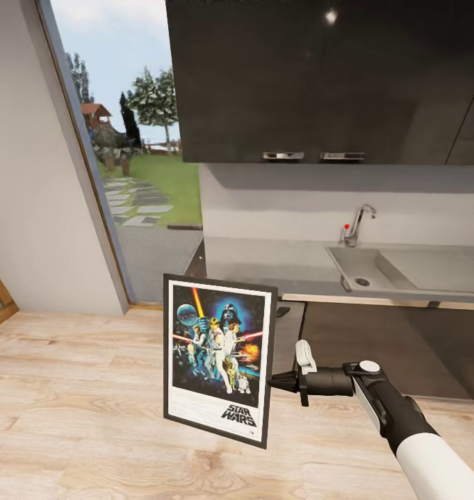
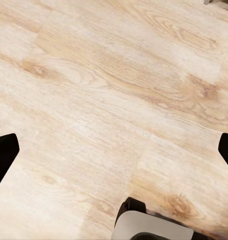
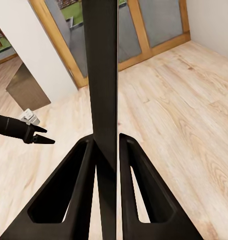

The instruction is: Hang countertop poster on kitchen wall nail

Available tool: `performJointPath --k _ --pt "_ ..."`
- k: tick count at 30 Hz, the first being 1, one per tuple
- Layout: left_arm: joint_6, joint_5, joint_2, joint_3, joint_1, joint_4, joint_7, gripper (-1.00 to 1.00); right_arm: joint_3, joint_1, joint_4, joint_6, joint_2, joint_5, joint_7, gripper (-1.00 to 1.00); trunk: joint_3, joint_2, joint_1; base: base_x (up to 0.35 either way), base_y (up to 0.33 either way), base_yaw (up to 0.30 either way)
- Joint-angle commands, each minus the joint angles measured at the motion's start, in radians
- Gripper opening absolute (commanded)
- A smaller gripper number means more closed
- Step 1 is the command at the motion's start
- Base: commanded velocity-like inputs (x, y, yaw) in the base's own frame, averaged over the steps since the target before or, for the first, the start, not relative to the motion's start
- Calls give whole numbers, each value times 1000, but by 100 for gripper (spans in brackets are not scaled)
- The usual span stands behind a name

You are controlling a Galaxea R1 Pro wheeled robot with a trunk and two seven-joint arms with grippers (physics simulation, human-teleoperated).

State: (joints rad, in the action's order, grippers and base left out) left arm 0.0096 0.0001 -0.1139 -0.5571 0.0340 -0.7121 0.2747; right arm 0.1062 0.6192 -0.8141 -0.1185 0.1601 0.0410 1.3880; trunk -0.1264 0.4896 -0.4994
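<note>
The poster (image 1: 219, 357) hangs upright over the wood floor, in front of the cabinets, with its Star Wars artwork facing me. My right gripper (image 1: 273, 380) is shut on its right edge. In the right wrist view the poster (image 3: 101, 75) runs edge-on as a dark strip between the two fingers (image 3: 78, 190). My left gripper (image 3: 43, 135) shows there off to one side, low over the floor. Its fingertips (image 2: 4, 155) stand far apart, open and holding nothing. The kitchen countertop (image 1: 265, 267) lies behind the poster. The wall nails are out of view.
A sink (image 1: 404, 271) with a faucet (image 1: 358, 226) is set in the counter at the right, and dark upper cabinets (image 1: 320, 76) hang above. A tall window (image 1: 140, 160) onto a garden stands at the left beside a grey wall (image 1: 35, 173). Pale wood floor (image 1: 77, 417) spreads below.
</note>
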Motion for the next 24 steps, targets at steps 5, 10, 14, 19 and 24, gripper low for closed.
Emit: performJointPath --k 5,10,14,19,24 --pt "1 0 0 -3 0 -1 7 100 3 1 0 -13 1 5 3 -100 14 -34 19 0 0 0" --pt "1 0 0 -3 0 -1 7 100 3 1 0 -13 1 5 3 -100 30 -69 38 0 0 0" --pt "1 0 -3 -3 0 -1 8 100 3 1 0 -13 1 5 3 -100 39 -90 49 0 0 0" --pt "1 0 -6 -3 0 0 8 100 3 1 0 -13 1 5 3 -100 39 -90 49 0 0 0" --pt "1 0 -7 -3 0 0 8 100 4 1 0 -13 1 5 3 -100 39 -90 49 0 0 0"
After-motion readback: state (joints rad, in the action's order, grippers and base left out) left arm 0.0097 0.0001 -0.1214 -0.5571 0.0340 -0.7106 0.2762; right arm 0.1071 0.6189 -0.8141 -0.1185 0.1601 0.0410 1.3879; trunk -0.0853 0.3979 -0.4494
